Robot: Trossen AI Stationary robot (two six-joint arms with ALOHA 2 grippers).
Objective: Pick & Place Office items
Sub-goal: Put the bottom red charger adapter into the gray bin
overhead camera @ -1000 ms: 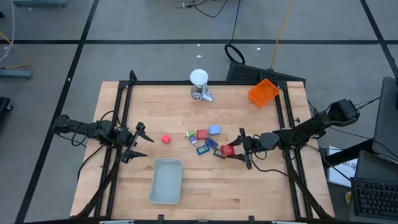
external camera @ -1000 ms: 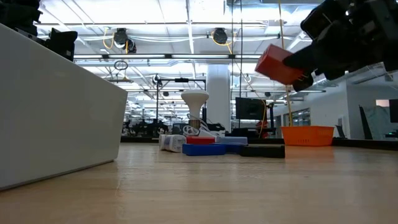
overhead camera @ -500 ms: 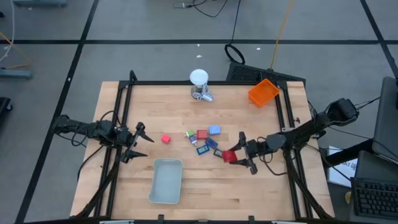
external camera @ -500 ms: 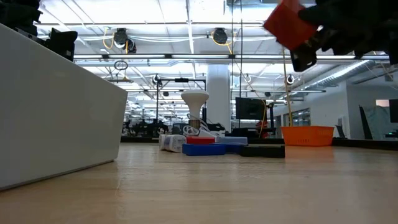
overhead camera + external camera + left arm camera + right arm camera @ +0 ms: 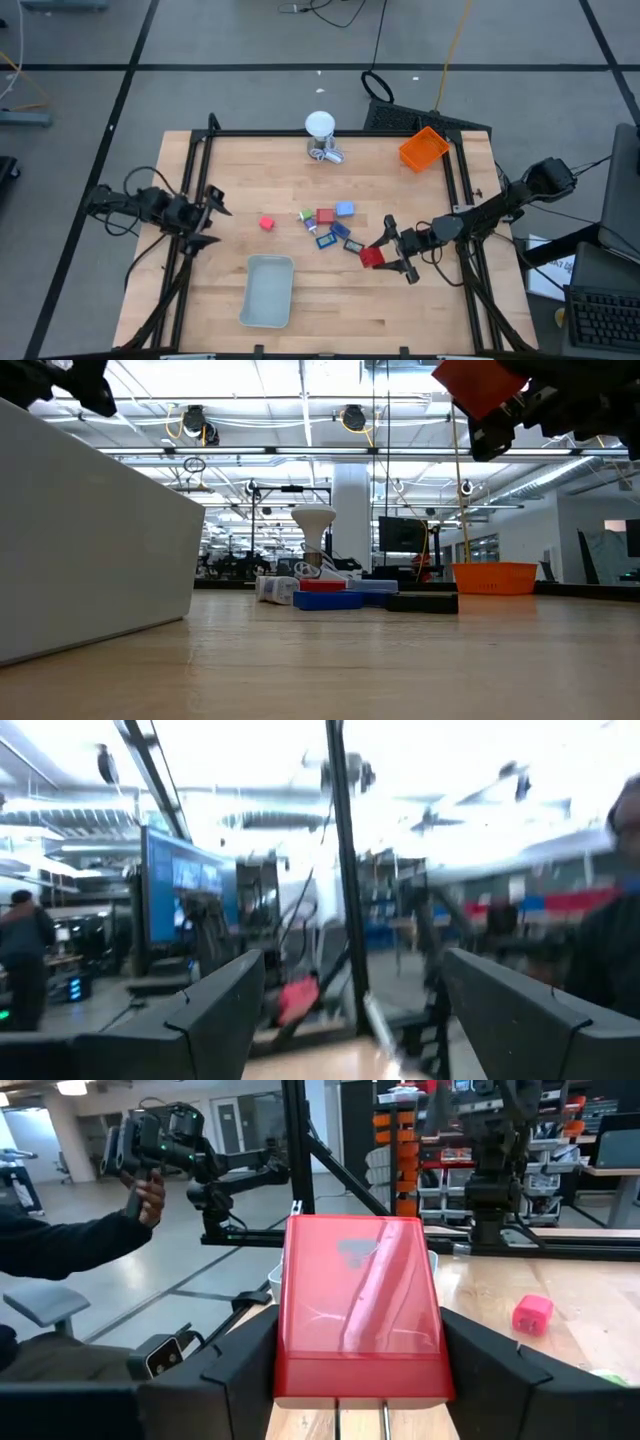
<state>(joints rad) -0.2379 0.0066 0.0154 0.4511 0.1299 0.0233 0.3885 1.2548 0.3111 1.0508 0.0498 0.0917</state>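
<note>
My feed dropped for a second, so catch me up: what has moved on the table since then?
The right gripper, shut on the red block, has carried it higher and toward the table's near edge. The left gripper rose and tilted, fingers open and empty. The cluster of office items, the lone red block and the orange bin stayed put.

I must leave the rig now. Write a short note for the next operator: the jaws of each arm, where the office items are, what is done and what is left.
Right gripper: jaws shut on a red block, held in the air above the table's right half, right of the tray.
Left gripper: jaws open, empty, waiting at the left edge.
Items: a small red block lies alone at centre-left; a cluster of red, blue and dark pieces lies at the centre.
The pale grey tray near the front and the orange bin at the back right show no items in them.
Done: one block lifted. Left: place it, then move all the others.
</note>
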